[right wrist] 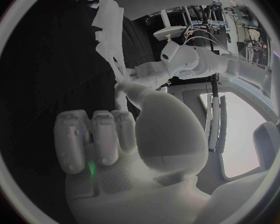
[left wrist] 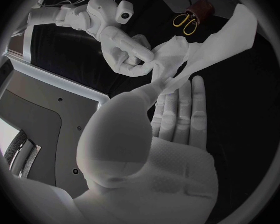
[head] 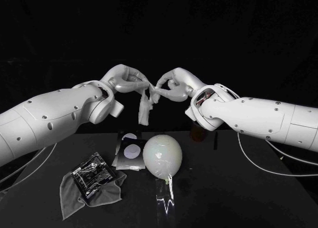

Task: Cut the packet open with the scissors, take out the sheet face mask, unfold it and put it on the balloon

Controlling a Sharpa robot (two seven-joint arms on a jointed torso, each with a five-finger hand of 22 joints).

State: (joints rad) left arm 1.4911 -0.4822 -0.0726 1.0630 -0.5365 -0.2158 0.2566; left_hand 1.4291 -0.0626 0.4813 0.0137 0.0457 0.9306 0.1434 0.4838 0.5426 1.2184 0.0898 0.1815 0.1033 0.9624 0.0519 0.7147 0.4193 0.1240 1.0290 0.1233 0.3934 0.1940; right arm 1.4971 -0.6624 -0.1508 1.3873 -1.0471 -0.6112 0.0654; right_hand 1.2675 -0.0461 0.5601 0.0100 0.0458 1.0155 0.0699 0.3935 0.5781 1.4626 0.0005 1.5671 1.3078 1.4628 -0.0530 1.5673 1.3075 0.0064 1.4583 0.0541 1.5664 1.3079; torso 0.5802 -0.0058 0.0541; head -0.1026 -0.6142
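Up high, left hand (head: 125, 80) and right hand (head: 174, 86) sat close together, each one's fingers pinching the top of the sheet mask (head: 145, 108), which dangled well above the desk (head: 268, 199) (balloon (head: 162, 154) lying just below).

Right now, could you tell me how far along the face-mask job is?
Partly done: the sheet mask is out, a packet lies beside the balloon, and the scissors stand in a holder. In hand: the left hand and right hand both pinch the mask, which hangs as a narrow, bunched strip. Left: spreading it open and laying it on the balloon.
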